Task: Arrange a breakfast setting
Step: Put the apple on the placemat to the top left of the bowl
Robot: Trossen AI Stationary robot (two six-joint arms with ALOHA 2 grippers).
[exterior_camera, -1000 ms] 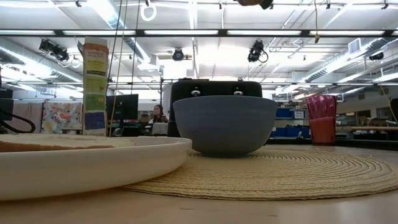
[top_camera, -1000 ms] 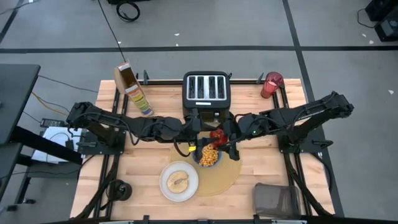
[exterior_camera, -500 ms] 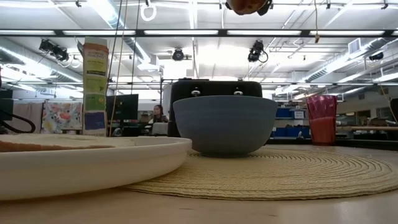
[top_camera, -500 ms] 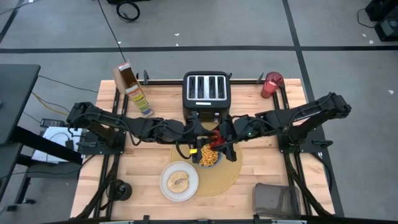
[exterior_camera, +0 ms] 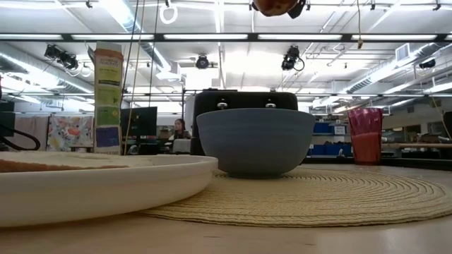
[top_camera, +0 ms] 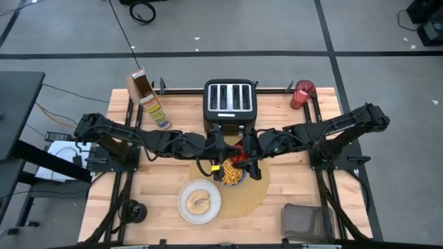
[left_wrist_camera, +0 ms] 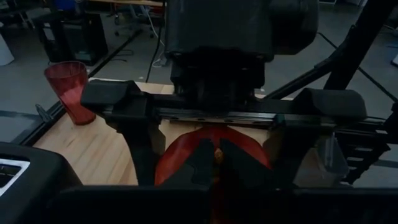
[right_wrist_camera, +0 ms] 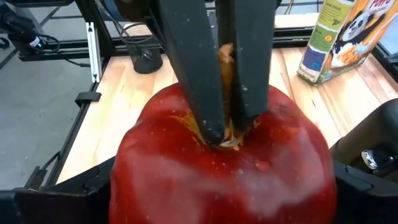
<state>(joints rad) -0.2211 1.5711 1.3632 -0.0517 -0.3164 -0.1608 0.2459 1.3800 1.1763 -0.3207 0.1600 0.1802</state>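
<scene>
1. The left pincer (top_camera: pixel 242 156) is closed on the stem of the apple (right_wrist_camera: pixel 224 168), holding it in the air just beside the bowl (top_camera: pixel 233 173) on the placemat (top_camera: pixel 257 188).
2. The right pincer (top_camera: pixel 220 153) sits close opposite, fingers spread wide either side of the apple, gripping nothing.
3. Step in hand, I judge: passing or placing the apple.
4. Next: draw the right fingers away from the apple, or lower it to a bare spot on the mat, clear of the plate (top_camera: pixel 185 205).
</scene>
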